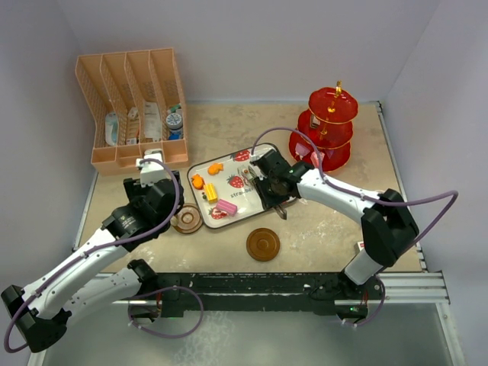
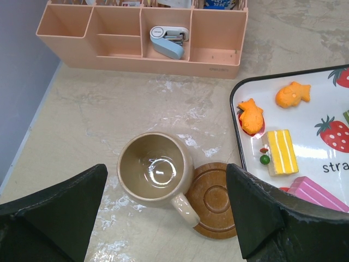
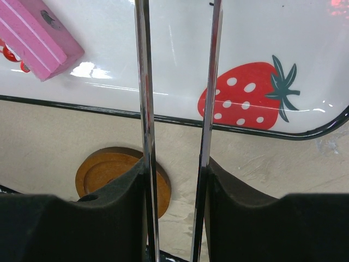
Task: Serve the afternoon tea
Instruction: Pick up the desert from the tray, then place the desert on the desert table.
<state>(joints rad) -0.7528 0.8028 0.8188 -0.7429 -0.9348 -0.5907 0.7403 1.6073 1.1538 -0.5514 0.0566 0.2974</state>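
Jaws of the left gripper (image 2: 166,172) stand wide apart above the tan mug (image 2: 155,169), which sits on the tabletop (image 2: 136,103) just beside a saucer (image 2: 212,199), its handle overlapping it. The next move probably calls for the right gripper carrying the metal tongs over to the red stand. Toy cakes (image 2: 282,151) lie on the tray (image 2: 305,117). The right gripper (image 3: 177,185) is clamped on metal tongs (image 3: 210,109) over the tray's rim, and the red stand (image 1: 328,126) is farther right.

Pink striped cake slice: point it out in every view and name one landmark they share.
Top external: pink cake slice on the near-left part of the strawberry tray.
Left wrist: the slice sits bottom right, just below the yellow slice.
Right wrist: the slice fills the top left corner, left of the metal tongs.
Shared landmark: the tray's black rim and strawberry prints.
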